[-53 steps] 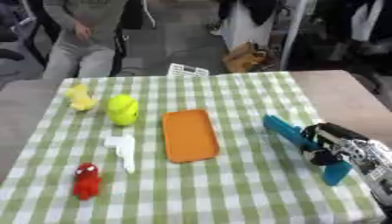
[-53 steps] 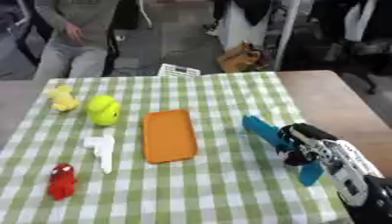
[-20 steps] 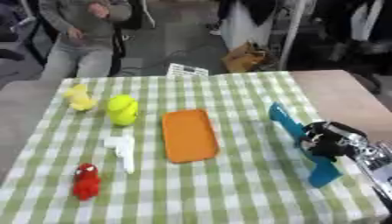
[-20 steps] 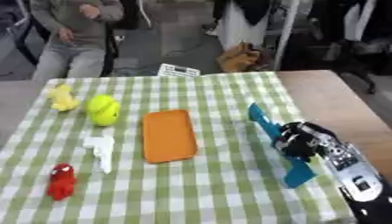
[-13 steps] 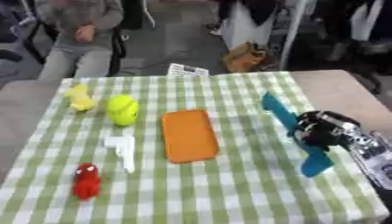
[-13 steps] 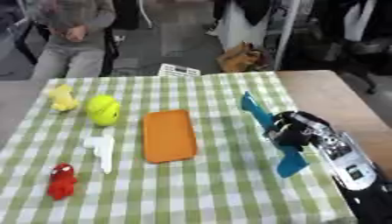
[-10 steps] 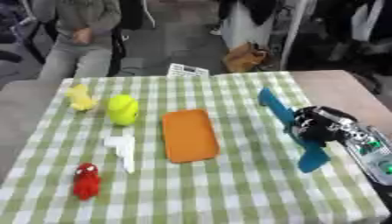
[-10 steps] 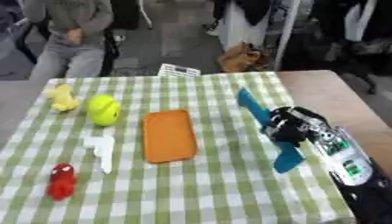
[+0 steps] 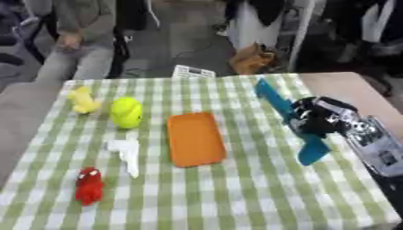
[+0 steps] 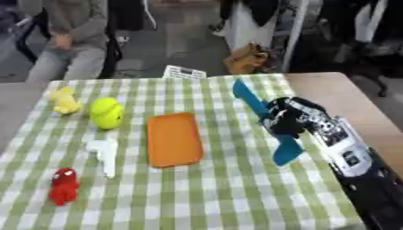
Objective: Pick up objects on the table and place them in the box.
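Moved leftward, right robot hand (image 9: 319, 120) grips the blue object (image 9: 289, 121) tilted above the checked tablecloth (image 9: 236, 197).

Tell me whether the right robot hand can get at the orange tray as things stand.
Probably not to grasp it: the right robot hand is already curled around the blue tool. The path left to the orange tray looks bare, though.

Green-and-white checked cloth (image 9: 236, 188) covers the table, matt and soft-looking, with bare brown wood-like tabletop (image 9: 346, 85) showing at upper right. The orange tray (image 9: 195, 139), the long blue object (image 9: 293, 123) and the red toy (image 9: 89, 185) look like smooth plastic. The right hand (image 9: 319, 119) is black with silver, metallic-looking parts.
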Robot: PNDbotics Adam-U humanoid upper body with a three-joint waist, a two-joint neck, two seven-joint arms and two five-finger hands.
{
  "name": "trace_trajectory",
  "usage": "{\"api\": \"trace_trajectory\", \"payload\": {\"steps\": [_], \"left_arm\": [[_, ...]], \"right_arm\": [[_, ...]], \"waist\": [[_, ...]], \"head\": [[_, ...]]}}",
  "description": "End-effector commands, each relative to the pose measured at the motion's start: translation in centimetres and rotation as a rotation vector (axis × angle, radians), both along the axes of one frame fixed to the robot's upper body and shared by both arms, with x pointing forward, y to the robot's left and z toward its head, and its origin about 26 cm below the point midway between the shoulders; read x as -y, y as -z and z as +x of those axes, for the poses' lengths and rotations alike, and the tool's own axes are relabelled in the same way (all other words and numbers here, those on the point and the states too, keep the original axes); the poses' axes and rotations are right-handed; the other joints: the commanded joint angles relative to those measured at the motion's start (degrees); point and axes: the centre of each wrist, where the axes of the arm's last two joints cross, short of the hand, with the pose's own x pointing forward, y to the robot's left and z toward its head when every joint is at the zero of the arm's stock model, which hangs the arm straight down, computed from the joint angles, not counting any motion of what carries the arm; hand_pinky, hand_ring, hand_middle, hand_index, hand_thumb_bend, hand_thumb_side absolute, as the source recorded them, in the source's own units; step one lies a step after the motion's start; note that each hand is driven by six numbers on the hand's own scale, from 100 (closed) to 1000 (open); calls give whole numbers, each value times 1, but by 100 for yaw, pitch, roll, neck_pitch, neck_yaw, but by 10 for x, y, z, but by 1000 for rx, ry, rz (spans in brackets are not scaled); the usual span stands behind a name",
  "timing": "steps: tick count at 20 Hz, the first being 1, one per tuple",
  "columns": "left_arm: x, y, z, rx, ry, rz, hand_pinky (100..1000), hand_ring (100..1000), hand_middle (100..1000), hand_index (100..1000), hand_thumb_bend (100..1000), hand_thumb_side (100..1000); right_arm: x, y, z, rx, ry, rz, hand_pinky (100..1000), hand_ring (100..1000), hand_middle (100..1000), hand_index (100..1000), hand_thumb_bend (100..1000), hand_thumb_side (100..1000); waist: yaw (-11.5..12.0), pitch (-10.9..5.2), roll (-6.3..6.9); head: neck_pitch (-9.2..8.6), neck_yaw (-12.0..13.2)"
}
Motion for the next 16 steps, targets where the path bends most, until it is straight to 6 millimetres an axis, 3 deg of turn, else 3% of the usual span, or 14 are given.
{"api": "trace_trajectory", "payload": {"steps": [1, 16], "left_arm": [[-1, -7, 0, 16, 9, 20, 539, 675, 726, 841, 198, 845], [1, -5, 1, 9, 23, 18, 539, 675, 727, 842, 196, 847]], "right_arm": [[-3, -13, 8, 41, -14, -24, 108, 431, 487, 756, 100, 100], [-33, -19, 33, 64, -82, -88, 100, 429, 491, 754, 100, 100]], "waist": [[8, -46, -95], [81, -38, -90]], "head": [[-11, -24], [9, -113]]}}
